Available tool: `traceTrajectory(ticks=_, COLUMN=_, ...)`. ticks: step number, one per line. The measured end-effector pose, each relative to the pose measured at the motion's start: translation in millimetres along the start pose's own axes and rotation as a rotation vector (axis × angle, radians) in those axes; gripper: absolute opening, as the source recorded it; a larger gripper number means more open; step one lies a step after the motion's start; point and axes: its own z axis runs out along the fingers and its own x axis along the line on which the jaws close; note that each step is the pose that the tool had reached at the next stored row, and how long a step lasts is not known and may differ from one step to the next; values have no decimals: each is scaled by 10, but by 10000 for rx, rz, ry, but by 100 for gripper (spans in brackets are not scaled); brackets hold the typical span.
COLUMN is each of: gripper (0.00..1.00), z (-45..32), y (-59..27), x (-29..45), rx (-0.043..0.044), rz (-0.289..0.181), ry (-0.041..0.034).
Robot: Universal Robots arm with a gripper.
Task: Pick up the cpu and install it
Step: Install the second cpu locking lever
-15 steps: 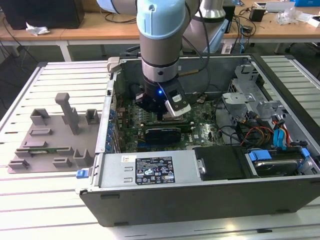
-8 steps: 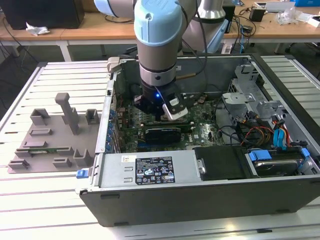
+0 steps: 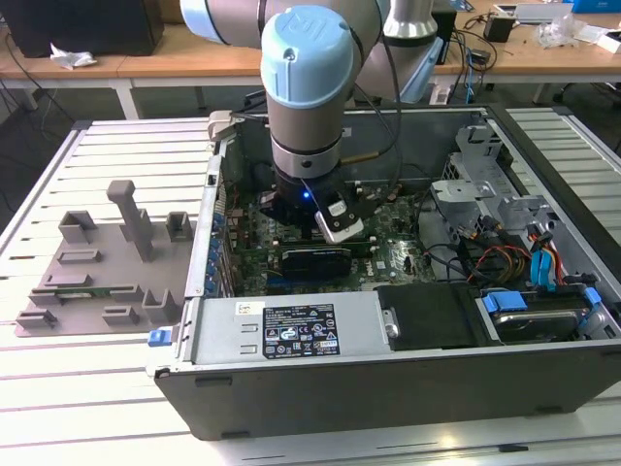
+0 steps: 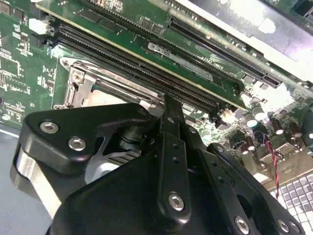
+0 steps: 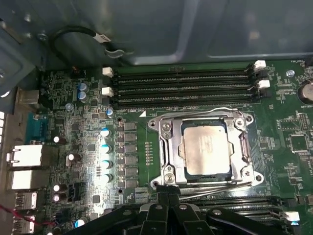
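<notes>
Your pincer (image 5: 168, 203) hung low inside the open computer case (image 3: 388, 374), just beside the motherboard socket (image 5: 164, 156), when these frames were taken. In the first wrist view the cpu (image 5: 204, 147) lay flat inside that socket's metal frame, its edges square to the frame. The black fingers (image 5: 161, 198) met in a narrow tip at the frame's 6 o'clock edge and looked pressed together with nothing between them; in the second wrist view the same tip (image 4: 168, 110) pointed at the frame's steel lip.

The step in hand appeared to be pressing down the socket's lever to lock the chip in. To do it well, you would have wanted only steady, downward pressure on the lever: the chip already sat in its recess under the closed frame, and sideways pushing could have harmed the contacts beneath it.

The cpu showed a dull silvery metal lid with a paler rim, flat and square. The frame around it was bright stamped steel with round screw heads at its corners and thin wire levers. Long black memory slots (image 5: 186, 85) ran at the socket's 12 o'clock, on a green board (image 5: 78, 147) crowded with small cylinders. On the slatted counter (image 3: 107, 146), grey plastic fixture blocks (image 3: 107, 262) stood at the case's 9 o'clock in the exterior view.
</notes>
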Motion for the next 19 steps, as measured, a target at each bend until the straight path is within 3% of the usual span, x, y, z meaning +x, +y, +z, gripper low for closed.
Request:
traceTrajectory(ticks=1, gripper=11, z=0, y=0, x=0, rx=0, rz=1, ry=1)
traceTrajectory(ticks=4, gripper=11, z=-1, y=-26, x=-1, rx=-377, rz=6, ry=19)
traceTrajectory(ticks=5, gripper=11, z=-8, y=-70, x=-4, rx=-516, rz=7, ry=27)
traceTrajectory(ticks=8, gripper=11, z=-10, y=-108, x=-7, rx=-618, rz=9, ry=33)
traceTrajectory(ticks=9, gripper=11, z=4, y=-119, x=-6, rx=-736, rz=12, ry=39)
traceTrajectory(ticks=12, gripper=11, z=42, y=-129, x=-6, rx=-817, rz=13, ry=44)
traceTrajectory(ticks=19, gripper=11, z=100, y=-81, x=1, rx=-835, rz=14, ry=50)
